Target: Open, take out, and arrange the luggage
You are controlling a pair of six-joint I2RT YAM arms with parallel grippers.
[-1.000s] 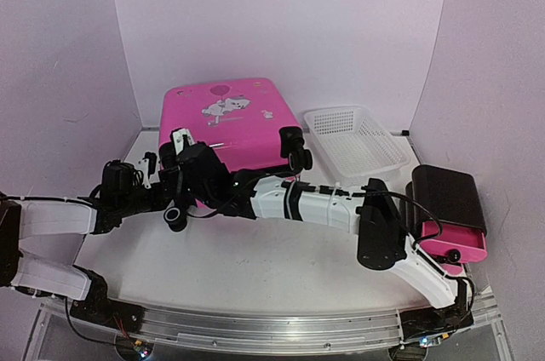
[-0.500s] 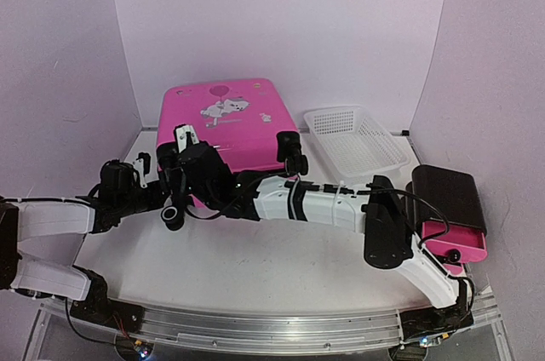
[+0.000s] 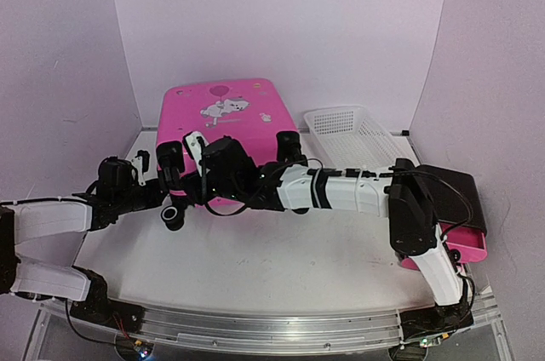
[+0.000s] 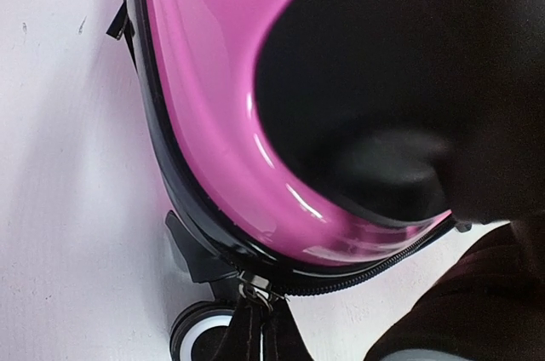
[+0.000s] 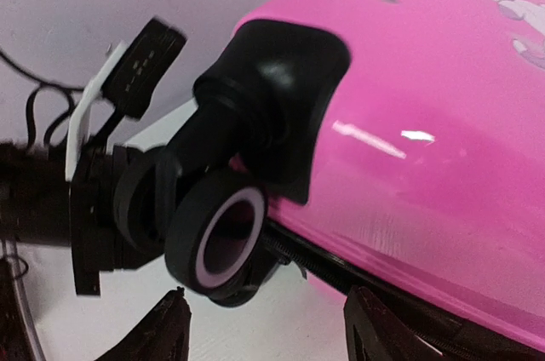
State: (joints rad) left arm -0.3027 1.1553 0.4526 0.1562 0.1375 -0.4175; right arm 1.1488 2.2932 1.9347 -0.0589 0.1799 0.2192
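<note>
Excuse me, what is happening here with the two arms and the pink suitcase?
Both arms work at the near left corner of the pink suitcase, which lies closed on the table. The left tool is shut on the zipper pull there. The right tool hangs open beside the corner wheel and holds nothing. Nothing is taken out yet. The white basket stands apart on the right.
</note>
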